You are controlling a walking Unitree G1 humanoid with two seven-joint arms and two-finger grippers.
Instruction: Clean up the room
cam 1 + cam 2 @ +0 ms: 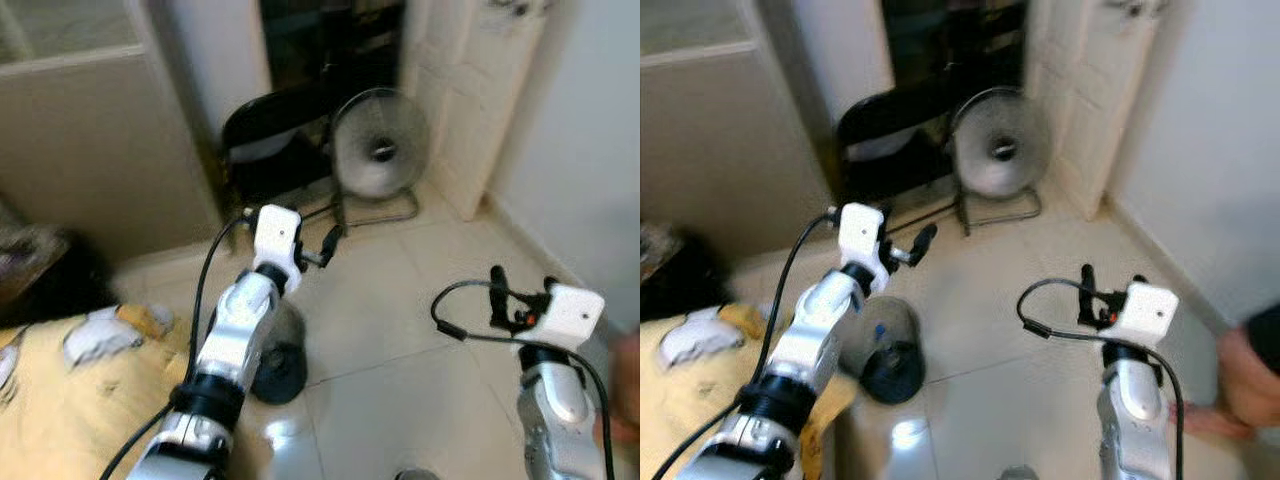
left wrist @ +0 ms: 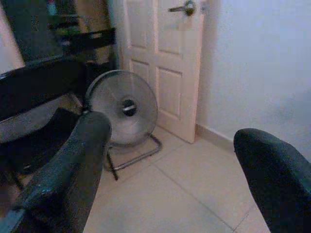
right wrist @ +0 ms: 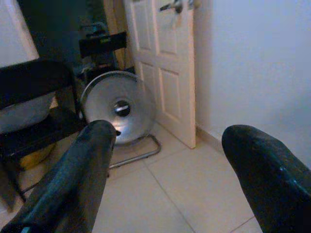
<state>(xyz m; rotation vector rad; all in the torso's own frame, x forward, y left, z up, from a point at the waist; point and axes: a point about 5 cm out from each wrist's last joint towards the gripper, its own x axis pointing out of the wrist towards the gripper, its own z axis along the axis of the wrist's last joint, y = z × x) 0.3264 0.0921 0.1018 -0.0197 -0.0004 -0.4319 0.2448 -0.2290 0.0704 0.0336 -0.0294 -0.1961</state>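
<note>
Both arms are raised in front of the robot and carry nothing: the left gripper (image 1: 335, 243) has its black fingers spread wide, empty air between them, and the right gripper (image 1: 520, 290) is spread just as wide, held lower and nearer the wall. Past them, on the tiled floor (image 1: 400, 330), a round floor fan (image 1: 378, 150) stands beside a black chair (image 1: 275, 125), with a white panelled door (image 2: 165, 63) just next to it. Close under the left arm a small dark round object (image 1: 280, 370) lies on the tiles, touching the edge of a yellow patterned cloth (image 1: 70, 400); what it is I cannot tell. A person's hand (image 1: 1240, 385) shows low by the wall. This looks like the searching stage, nothing yet chosen. The dark object seems the likeliest pickup; reaching it calls for bending and lowering the left gripper.
</note>
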